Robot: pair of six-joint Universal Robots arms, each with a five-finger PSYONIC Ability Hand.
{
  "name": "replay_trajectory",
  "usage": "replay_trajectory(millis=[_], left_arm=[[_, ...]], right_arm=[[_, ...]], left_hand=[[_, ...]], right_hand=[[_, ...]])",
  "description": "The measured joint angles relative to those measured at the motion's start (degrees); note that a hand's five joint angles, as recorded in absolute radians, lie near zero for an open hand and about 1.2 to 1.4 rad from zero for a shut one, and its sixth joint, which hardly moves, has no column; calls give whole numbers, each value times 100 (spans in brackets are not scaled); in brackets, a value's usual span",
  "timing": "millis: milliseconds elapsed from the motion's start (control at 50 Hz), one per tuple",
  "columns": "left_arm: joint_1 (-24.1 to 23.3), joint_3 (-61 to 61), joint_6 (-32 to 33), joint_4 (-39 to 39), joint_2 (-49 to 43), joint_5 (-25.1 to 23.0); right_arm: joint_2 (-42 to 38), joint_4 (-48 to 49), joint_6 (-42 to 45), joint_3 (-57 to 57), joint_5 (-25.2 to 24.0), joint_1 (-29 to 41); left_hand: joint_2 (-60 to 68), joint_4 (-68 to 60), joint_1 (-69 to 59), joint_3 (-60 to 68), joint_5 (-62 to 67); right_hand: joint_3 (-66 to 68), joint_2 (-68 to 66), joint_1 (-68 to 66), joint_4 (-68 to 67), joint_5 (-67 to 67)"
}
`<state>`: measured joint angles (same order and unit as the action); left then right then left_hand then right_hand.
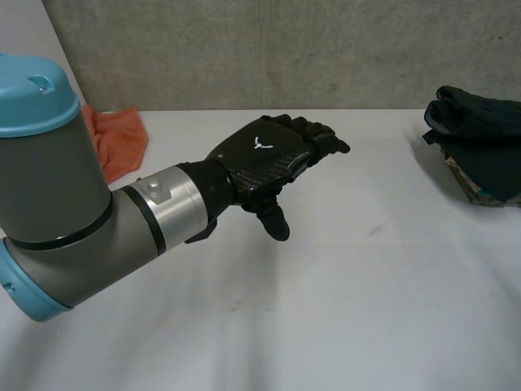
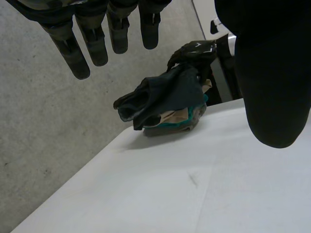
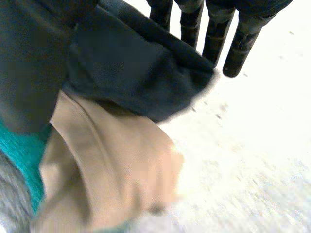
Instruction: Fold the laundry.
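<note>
Closest to me, left arm (image 1: 57, 204): reaching out from my left side, carrying its hand clear of the surface.
Left hand (image 1: 264, 155): hovering above the middle of the table, fingers (image 2: 80, 53) reaching forward and slightly curled, thumb apart, gripping nothing; I am judging it free to receive a garment.
Table (image 1: 342, 309): lying white and bare under that hand, serving, I think, as folding space.
Orange cloth (image 1: 118, 138): lying at the far left edge behind my left arm, well apart from the pile.
Laundry pile (image 1: 480, 163): sitting at the far right; dark garment (image 3: 131, 73) topping tan (image 3: 112, 160) and teal (image 3: 19, 150) pieces.
Right hand (image 2: 194, 50): moving at the pile, close by the dark garment, probably leaving the uppermost piece on the pile; I cannot tell whether it is gripping.
</note>
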<state>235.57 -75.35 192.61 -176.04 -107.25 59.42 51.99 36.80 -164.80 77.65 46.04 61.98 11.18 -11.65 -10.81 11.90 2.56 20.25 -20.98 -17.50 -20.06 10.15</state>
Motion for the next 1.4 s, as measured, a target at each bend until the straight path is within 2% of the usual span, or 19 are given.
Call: replay_trajectory(millis=[40, 360, 380, 400, 480, 600, 660, 740, 800, 820, 840, 880, 940, 1000, 1080, 1200, 1300, 1340, 1400], left_arm=[[-7, 7, 2, -2, 2, -3], [-10, 6, -10, 0, 15, -3], [-10, 3, -11, 0, 20, -1], [-9, 3, -11, 0, 22, 0], [2, 37, -14, -16, 72, 48], [63, 142, -18, -235, 239, 530], [113, 157, -13, -443, 302, 907], [353, 125, 29, -1118, 410, 2001], [783, 66, 91, -1669, 411, 2751], [783, 66, 91, -1669, 411, 2751], [1155, 24, 176, -1882, 333, 2986], [1785, -18, 383, -2084, 95, 3113], [2229, -16, 596, -2145, -161, 3062], [3001, 66, 1167, -2165, -811, 2749], [3734, 309, 2085, -2145, -1768, 2236], [4214, 792, 3105, -2153, -2914, 1832], [4315, 1182, 3416, -2173, -3513, 1768], [4350, 1418, 3486, -2167, -3796, 1765], [4375, 1642, 3497, -2163, -4017, 1783]], right_arm=[[129, -258, 62, -4, 159, -143], [1022, -1666, 38, -328, 733, -637], [1109, -1876, 81, -590, 1235, -719], [1118, -1903, 91, -633, 1326, -730], [1183, -1966, 555, -1170, 2658, -750], [1443, -1149, 1128, -1239, 3614, 35], [1590, -808, 1093, -1054, 3613, 440], [2049, -7, 765, -319, 3213, 1471], [2501, 470, 395, 615, 2356, 2302], [2501, 470, 395, 615, 2356, 2302], [2538, 490, 367, 723, 2250, 2388], [2788, 485, 232, 1703, 1265, 3185], [2822, 365, 263, 2001, 999, 3451], [2772, -161, 521, 2497, 662, 3924], [2519, -1039, 1144, 2717, 711, 4167], [2255, -1911, 2060, 2735, 1191, 4156], [2212, -2108, 2347, 2759, 1456, 4104], [2209, -2135, 2401, 2786, 1535, 4088], [2213, -2124, 2416, 2878, 1612, 4070]], left_hand=[[0, 0, 0, 0, 0], [0, 0, 0, 0, 0], [0, 0, 0, 0, 0], [0, 0, 0, 0, 0], [9, 0, -1, 0, 0], [9, 0, 0, 0, 0], [0, 0, 3, 0, 0], [-2, 0, 19, 0, 0], [-2, 0, 19, 0, 0], [-2, 0, 19, 0, 0], [-2, 0, 19, 0, 0], [-2, 0, 19, 0, 0], [-3, 0, 19, 0, 0], [-3, 0, 19, 0, -1], [-2, 0, 19, 0, 0], [-2, 0, 16, 0, 0], [159, -125, -175, 118, 92], [1126, -1086, -1356, 1054, 1003], [4114, -3956, -4234, 3886, 3587]], right_hand=[[-666, 656, 519, 568, -555], [-807, 818, 610, 629, -636], [-808, 818, 610, 629, -636], [-808, 818, 610, 629, -636], [-808, 818, 610, 629, -636], [-808, 818, 610, 629, -643], [-808, 818, 610, 629, -663], [-808, 818, 610, 629, -663], [-808, 818, 610, 629, -664], [-808, 818, 610, 629, -664], [-808, 818, 610, 629, -664], [-810, 818, 611, 629, -685], [-813, 818, 612, 629, -691], [-813, 818, 612, 629, -693], [-813, 818, 612, 629, -693], [-813, 818, 612, 629, -694], [-813, 818, 612, 629, -694], [-813, 818, 612, 629, -694], [-813, 818, 612, 629, -694]])
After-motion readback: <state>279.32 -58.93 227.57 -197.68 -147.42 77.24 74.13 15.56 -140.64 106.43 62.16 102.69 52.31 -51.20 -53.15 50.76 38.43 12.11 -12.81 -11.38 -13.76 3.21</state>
